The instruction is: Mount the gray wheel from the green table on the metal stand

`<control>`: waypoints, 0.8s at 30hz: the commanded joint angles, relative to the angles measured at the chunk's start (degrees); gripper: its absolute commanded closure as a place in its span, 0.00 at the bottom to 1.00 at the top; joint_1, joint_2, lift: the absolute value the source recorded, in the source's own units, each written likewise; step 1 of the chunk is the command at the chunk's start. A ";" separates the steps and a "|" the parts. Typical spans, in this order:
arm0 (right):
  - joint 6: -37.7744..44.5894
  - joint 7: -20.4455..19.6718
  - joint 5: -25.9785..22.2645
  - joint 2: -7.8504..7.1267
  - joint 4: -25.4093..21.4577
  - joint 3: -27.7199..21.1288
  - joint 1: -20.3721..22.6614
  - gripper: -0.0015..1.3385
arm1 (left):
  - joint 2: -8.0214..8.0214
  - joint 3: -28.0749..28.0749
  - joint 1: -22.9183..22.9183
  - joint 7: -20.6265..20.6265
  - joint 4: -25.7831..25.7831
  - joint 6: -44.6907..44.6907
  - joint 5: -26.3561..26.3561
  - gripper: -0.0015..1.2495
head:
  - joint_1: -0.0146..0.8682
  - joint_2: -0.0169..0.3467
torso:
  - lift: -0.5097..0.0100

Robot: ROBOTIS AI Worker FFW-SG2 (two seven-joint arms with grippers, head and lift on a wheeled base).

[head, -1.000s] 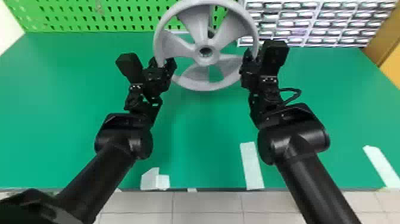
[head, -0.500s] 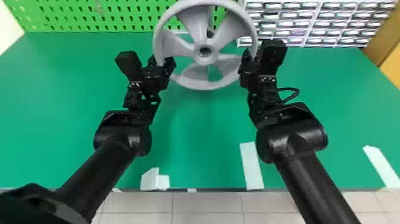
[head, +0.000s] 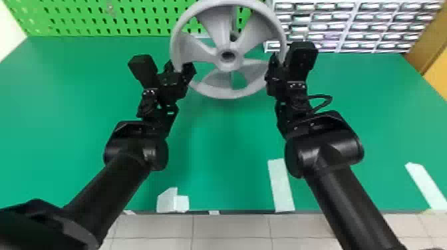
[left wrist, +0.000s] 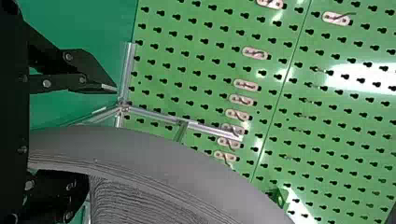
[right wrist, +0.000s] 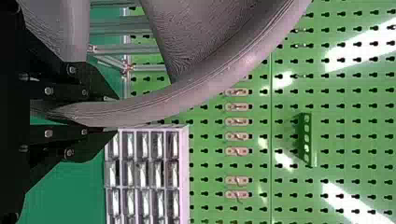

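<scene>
Head view: round, matte, broad-spoked gray wheel [head: 228,65], rim [head: 230,94] tight in right tool [head: 280,62], left tool [head: 180,67] wide around it.

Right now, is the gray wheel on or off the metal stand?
Off, it appears: the gray wheel has a dark hub hole with no shaft visible in it, and the right gripper grips its rim.

Background: a perforated green pegboard [head: 99,16] bearing a row of pinkish fittings [right wrist: 237,136], probably hooks, and a green holder [right wrist: 307,140] with a line of openings. Right rear: a pale rack [head: 348,30] of small compartments, near a brown panel [head: 427,46]. Foreground: white strips [head: 281,186], spaced apart; tiled floor [head: 232,226].
</scene>
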 commanded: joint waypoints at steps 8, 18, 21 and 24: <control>0.00 -0.01 0.39 0.00 1.53 -0.25 -1.38 0.84 | -0.08 0.01 -0.44 -0.10 0.70 0.00 0.00 0.67 | 1.00 0.19 | 0.80; 0.88 -0.01 0.39 0.00 1.88 -0.42 -2.08 0.84 | -0.08 0.36 -1.23 -0.45 1.67 0.09 0.35 0.67 | 1.00 0.19 | 0.80; 1.49 -0.01 0.31 0.00 1.88 -0.25 -2.17 0.84 | -0.08 0.54 -1.58 -0.45 1.85 0.70 0.53 0.67 | 1.00 0.19 | 0.80; 2.28 -0.01 0.04 0.00 1.80 -0.25 -2.26 0.84 | -0.08 1.15 -1.76 -0.45 1.85 2.20 0.09 0.67 | 1.00 0.19 | 0.80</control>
